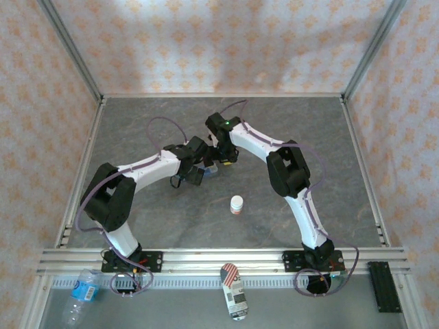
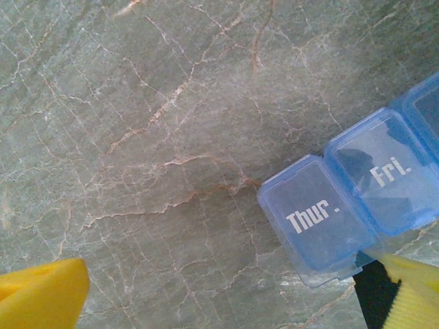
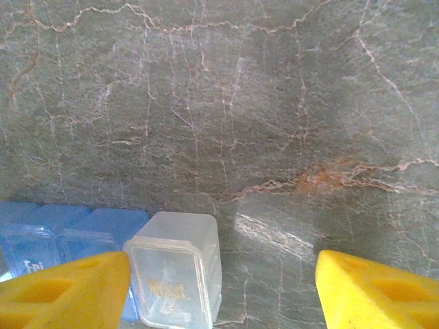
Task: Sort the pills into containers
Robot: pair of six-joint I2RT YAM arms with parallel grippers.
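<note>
The containers are a translucent blue pill organiser (image 2: 357, 199) lying flat on the table, with its "Thur." and "Fri." lids shut. A clear compartment marked "Wed" (image 3: 175, 274) adjoins the blue ones (image 3: 62, 229). My left gripper (image 2: 226, 301) is open, and its right yellow fingertip (image 2: 411, 288) sits just below the organiser's Thur. end. My right gripper (image 3: 219, 291) is open too. The clear compartment lies between its fingers, close to the left fingertip (image 3: 65, 288). From above, both grippers (image 1: 199, 171) (image 1: 223, 157) meet over the organiser (image 1: 210, 168) at mid-table.
A small white bottle with an orange band (image 1: 236, 204) stands in front of the grippers. Beyond the front rail lie a water bottle (image 1: 82, 291), a flag-patterned object (image 1: 234, 291) and a black block (image 1: 384, 286). Patterned walls close in the grey stone table (image 1: 137, 130).
</note>
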